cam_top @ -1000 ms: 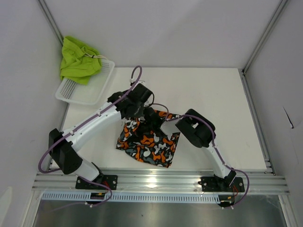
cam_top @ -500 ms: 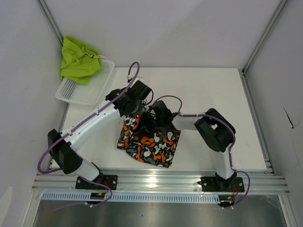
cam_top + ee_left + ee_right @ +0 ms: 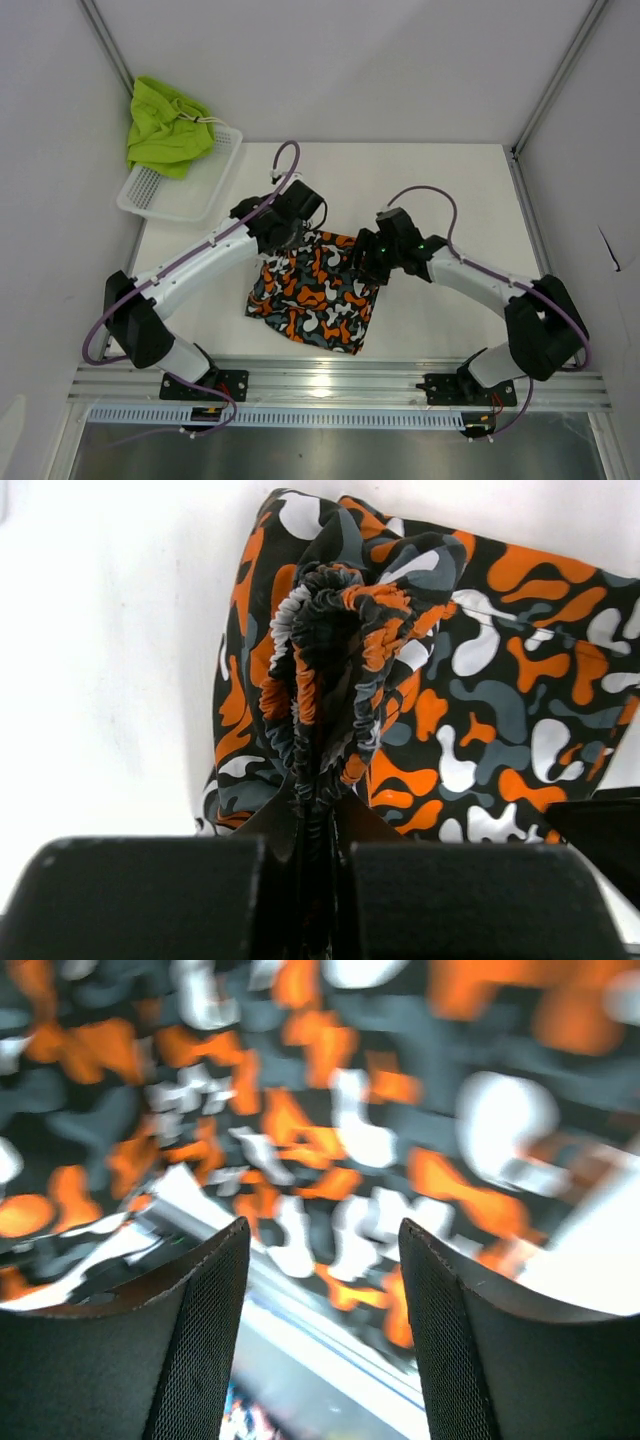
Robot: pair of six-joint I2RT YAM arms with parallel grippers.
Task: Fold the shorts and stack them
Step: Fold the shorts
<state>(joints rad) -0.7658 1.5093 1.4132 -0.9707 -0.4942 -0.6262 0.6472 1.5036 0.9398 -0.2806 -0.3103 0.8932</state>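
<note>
The orange, black, grey and white camo shorts (image 3: 318, 298) lie folded on the white table, in front of both arms. My left gripper (image 3: 291, 238) is at their far left corner, shut on the bunched elastic waistband (image 3: 330, 650), which stands up pinched between its jaws (image 3: 318, 815). My right gripper (image 3: 366, 262) hovers over the shorts' far right edge, open. In the right wrist view the camo shorts (image 3: 330, 1110) show blurred beyond the right gripper (image 3: 322, 1235), with nothing between its fingers. The lime green shorts (image 3: 165, 125) lie heaped on the far end of the basket.
A white mesh basket (image 3: 185, 195) sits at the table's far left corner, just left of my left arm. Bare table (image 3: 450, 190) stretches behind and right of the camo shorts. Grey enclosure walls close in both sides, and an aluminium rail (image 3: 330, 382) runs along the near edge.
My right gripper has opened and let go of the camo shorts, and its arm has swung out to the right. The left gripper stays shut on the waistband, nearly still.
</note>
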